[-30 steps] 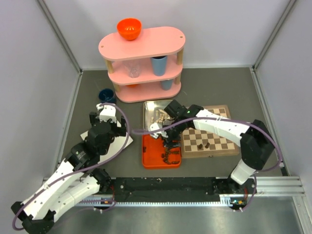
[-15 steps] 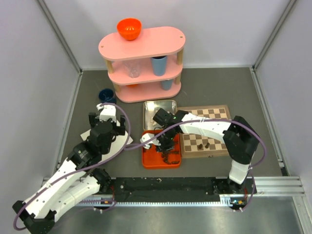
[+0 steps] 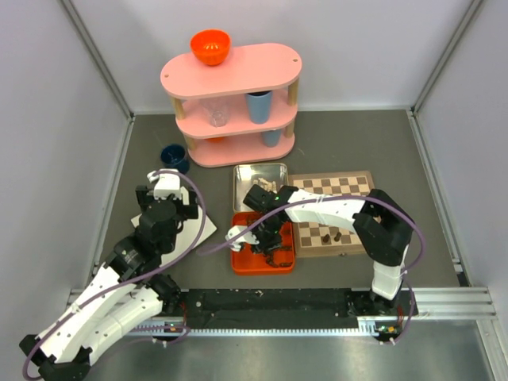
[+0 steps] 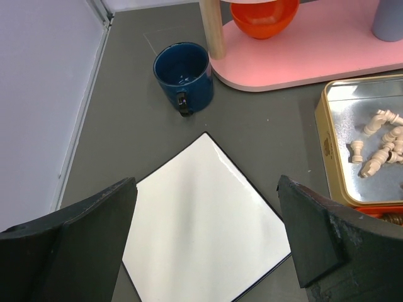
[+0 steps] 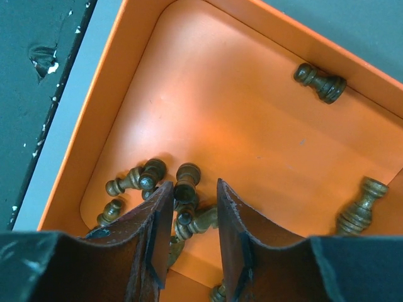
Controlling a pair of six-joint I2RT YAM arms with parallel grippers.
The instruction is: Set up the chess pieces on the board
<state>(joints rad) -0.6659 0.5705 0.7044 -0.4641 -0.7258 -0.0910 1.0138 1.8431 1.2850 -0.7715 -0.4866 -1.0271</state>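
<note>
Right wrist: right gripper (image 5: 194,187) ajar astride dark chess pieces (image 5: 320,82) in orange tray (image 5: 208,107); left gripper (image 4: 206,189) spread.

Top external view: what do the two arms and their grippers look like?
Both the left arm and right arm have white shells with black joints, and a greyish-purple cable loops along each. Each ends in two blocky matte-black fingers; the right gripper's fingers look scuffed.

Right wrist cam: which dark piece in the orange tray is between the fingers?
The round-headed dark piece in the orange tray corner, between the fingers of the right gripper. Neighbours sit outside them; two others lie far off.
</note>
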